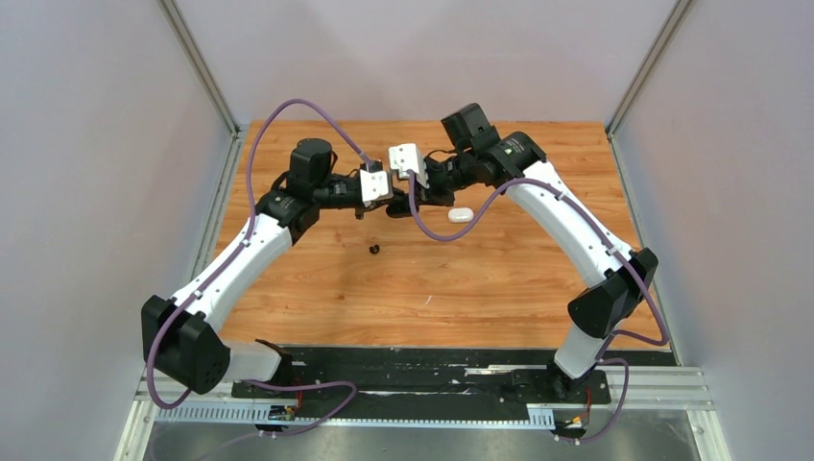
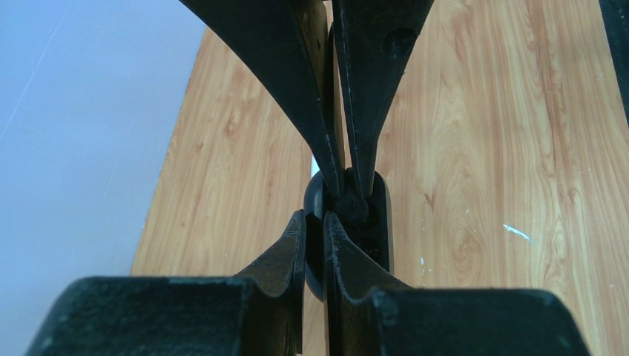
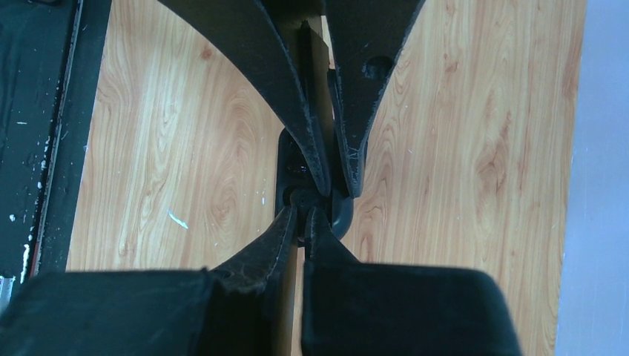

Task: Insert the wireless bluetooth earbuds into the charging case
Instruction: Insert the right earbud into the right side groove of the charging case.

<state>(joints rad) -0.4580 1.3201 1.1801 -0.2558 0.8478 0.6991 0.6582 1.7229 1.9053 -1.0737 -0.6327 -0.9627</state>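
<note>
Since the black earbud sits right at a socket of the black charging case, I read this as the seating step. My right claw is pinched nearly together, tips on that bud. Neither wrist view shows whether the bud is gripped or already resting in the well. My left claw is narrow, clamped on the case's wall. The case is lifted, not resting on the surface.

How I'd do it:
- Left clamp firm, no twist. The case is the reference.
- Press the bud straight along the socket axis with a short stroke. If it's tilted, level it before pressing.
- Open the right claw only a crack. The two claws are nose to nose, so a wide release would knock my left fingers or the case.
- Back the right claw straight off and check the bud doesn't ride out on a pad.

Further out, a loose black earbud lies on the surface nearer my bases, apart from both claws. The white case sits just beside my right claw; too small to say whether its lid is up. No white buds that I can pick out.
</note>
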